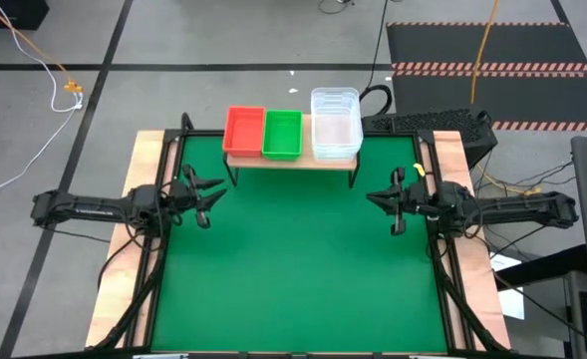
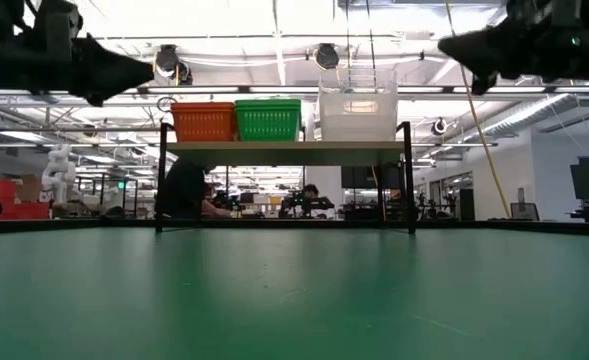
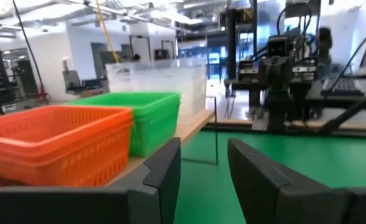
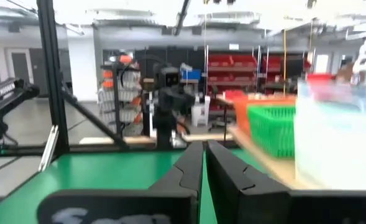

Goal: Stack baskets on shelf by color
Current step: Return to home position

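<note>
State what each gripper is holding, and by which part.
Nothing. The left gripper and right gripper both hang empty above the green table mat.

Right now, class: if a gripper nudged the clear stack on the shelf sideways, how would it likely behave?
The clear stack stands taller than the red stack and green stack, so it probably tips soonest. Its translucent plastic looks light, likely sliding easily on the wood shelf.

- My shelf (image 1: 291, 161) stands at the far edge of the green mat (image 1: 293, 274).
- On it, in a row: red baskets (image 1: 243, 131), green baskets (image 1: 282, 134), clear baskets (image 1: 335, 125).
- My left gripper (image 1: 212, 202) and right gripper (image 1: 382, 210) hover near opposite mat sides.
</note>
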Robot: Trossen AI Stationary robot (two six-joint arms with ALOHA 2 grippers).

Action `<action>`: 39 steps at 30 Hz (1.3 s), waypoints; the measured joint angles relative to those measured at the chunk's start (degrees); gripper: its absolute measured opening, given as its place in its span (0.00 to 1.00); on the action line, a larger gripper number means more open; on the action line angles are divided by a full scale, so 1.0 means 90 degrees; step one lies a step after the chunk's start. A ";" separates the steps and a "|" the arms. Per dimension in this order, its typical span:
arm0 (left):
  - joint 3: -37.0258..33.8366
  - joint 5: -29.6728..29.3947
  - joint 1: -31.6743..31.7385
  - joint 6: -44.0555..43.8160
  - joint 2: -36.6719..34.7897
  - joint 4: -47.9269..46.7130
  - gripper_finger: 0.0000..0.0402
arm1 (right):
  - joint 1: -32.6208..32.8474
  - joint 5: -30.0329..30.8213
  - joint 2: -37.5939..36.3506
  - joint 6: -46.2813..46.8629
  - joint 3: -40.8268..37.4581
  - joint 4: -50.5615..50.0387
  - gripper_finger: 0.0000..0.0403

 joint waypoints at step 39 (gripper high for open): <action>-0.0118 0.1080 0.0856 -0.0975 -0.1947 -0.2748 0.01 | -0.0013 -0.0717 -0.2952 -0.0020 -0.0836 -0.2212 0.03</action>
